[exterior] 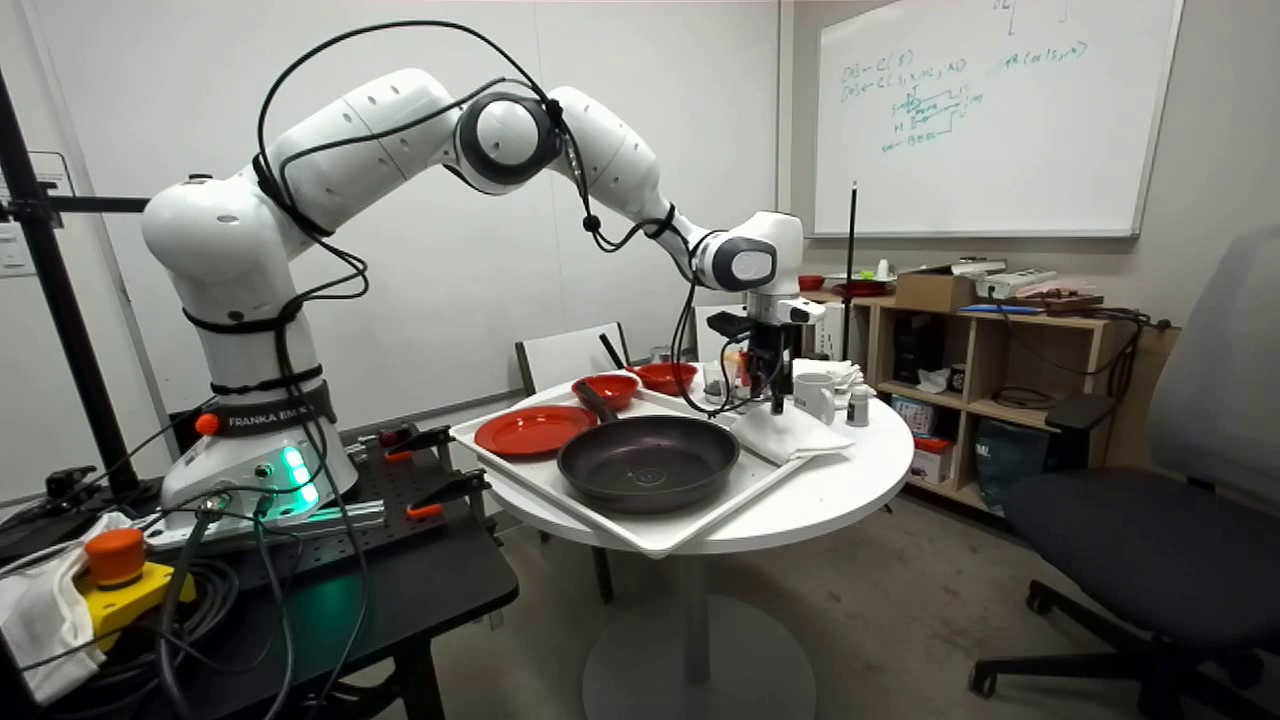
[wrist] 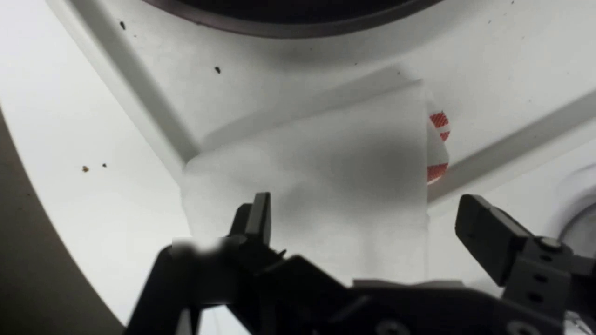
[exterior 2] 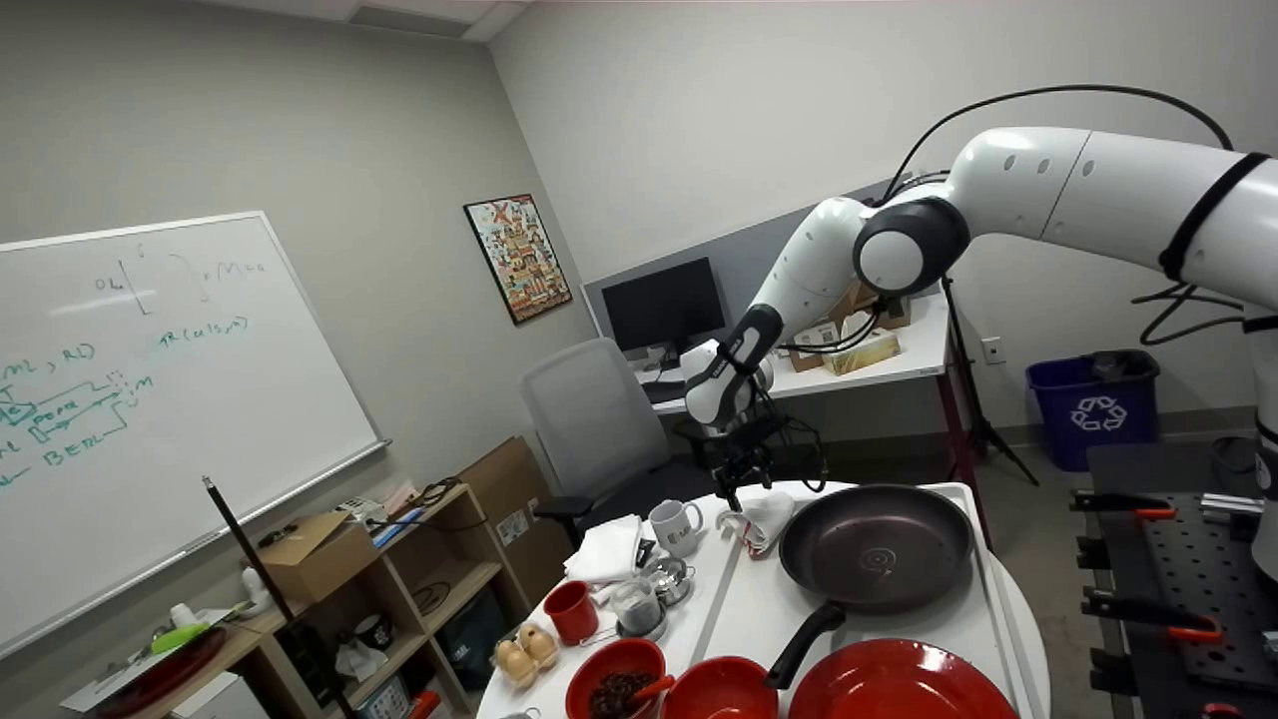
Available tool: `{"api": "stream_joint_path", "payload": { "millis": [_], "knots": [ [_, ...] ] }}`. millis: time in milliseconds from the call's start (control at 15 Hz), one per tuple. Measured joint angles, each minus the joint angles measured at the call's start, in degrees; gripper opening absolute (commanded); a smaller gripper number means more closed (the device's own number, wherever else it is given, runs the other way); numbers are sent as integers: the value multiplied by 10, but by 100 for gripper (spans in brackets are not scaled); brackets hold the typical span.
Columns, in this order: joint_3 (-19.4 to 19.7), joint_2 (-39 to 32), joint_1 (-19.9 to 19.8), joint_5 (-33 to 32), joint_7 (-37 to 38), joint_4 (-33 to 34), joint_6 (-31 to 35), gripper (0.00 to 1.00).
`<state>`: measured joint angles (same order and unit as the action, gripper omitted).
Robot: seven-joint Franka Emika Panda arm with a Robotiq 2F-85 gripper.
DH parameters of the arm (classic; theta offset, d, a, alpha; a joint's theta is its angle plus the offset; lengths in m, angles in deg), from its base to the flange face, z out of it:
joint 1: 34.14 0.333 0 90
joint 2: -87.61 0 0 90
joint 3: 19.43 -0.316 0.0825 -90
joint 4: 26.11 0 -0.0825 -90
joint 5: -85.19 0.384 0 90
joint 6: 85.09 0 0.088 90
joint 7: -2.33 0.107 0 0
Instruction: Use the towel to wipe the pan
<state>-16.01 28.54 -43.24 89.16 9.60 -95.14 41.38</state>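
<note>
We see the pan [exterior: 650,462] on the near part of the white tray [exterior: 655,534] in an exterior view, with the towel [exterior: 800,439] to its right, across the tray's corner. Over the towel stands the gripper [wrist: 365,204], fingers spread wide, gripping nothing. Wiping, we judge, is not begun; grasping, carrying and wiping remain.

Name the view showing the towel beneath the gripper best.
The wrist view: the towel appears largest, seen from above, though the gripper covers part. Both exterior views show it smaller, beside the pan.
</note>
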Motion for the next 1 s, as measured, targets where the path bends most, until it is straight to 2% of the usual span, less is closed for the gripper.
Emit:
{"api": "stream_joint_path", "payload": {
  "millis": [333,1000],
  "knots": [
    [-14,-1,-7,0,-73,0,-49,100],
    [6,2,6,-41,-78,0,-52,100]
  ]
}}
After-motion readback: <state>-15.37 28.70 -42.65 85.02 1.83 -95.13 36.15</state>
